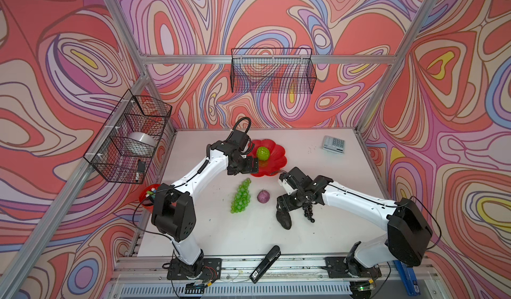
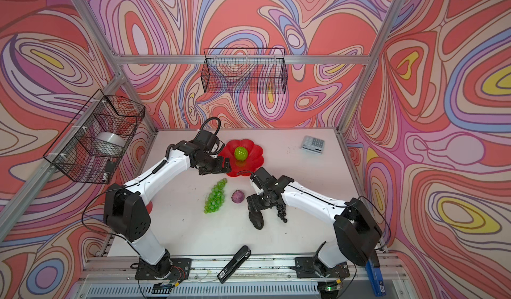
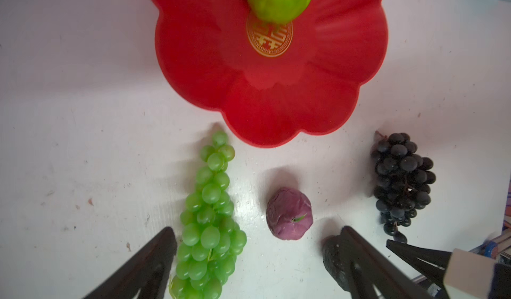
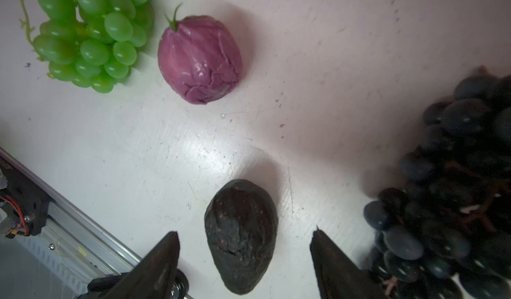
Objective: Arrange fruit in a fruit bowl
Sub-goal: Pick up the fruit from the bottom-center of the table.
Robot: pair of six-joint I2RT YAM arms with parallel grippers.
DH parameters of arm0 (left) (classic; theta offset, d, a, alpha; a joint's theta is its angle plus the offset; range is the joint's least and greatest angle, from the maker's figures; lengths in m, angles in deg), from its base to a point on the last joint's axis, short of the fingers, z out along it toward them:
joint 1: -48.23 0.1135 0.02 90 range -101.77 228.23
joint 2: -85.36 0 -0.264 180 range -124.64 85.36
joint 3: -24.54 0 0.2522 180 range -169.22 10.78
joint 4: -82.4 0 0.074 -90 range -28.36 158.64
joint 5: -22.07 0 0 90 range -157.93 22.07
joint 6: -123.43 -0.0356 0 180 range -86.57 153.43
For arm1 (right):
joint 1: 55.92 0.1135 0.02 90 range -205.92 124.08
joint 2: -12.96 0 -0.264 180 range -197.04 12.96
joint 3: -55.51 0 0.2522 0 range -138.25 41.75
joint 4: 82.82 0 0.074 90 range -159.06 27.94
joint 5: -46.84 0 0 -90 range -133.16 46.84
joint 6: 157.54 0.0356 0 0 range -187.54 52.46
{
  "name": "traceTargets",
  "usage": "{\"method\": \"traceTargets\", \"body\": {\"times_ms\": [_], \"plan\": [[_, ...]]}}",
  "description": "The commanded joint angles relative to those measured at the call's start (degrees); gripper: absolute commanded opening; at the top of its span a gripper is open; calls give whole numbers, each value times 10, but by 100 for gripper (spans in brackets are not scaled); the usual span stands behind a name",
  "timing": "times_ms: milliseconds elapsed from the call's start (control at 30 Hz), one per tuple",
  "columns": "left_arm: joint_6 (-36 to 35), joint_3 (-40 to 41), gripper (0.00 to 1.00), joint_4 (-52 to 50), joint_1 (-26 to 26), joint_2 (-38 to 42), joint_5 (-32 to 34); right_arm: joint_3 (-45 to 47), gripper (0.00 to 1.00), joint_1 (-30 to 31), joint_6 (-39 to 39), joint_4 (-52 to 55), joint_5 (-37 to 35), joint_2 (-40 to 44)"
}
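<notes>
Fruit bowl (image 1: pixel 278 158), red and flower-shaped, toward the back of the white table (image 1: pixel 210 228), with only the bumpy lime-green ball (image 1: pixel 262 153) inside, at the edge of the gold-patterned centre as seen in the left wrist view. Other four pieces on the tabletop in front of the bowl: green grape bunch (image 1: pixel 241 196) lying lengthwise, its tip near the rim; small purple fruit (image 1: pixel 263 196) just beside it; then black avocado (image 1: pixel 284 219) and dark grape bunch (image 1: pixel 309 213), both partly under the right arm (image 1: pixel 354 200). Left gripper (image 3: pixel 257 229) released, jaws spread wide, grasping nothing, poised over the bowl's near edge. Right gripper (image 4: pixel 245 230) likewise released, one finger either side of the avocado with a gap on each side, dark bunch just beside one finger.
</notes>
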Motion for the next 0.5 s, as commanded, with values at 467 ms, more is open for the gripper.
{"method": "traceTargets", "body": {"times_ms": [467], "plan": [[28,55,94,36,0,57,-38,5,68,30,38,6,-1,-78]]}}
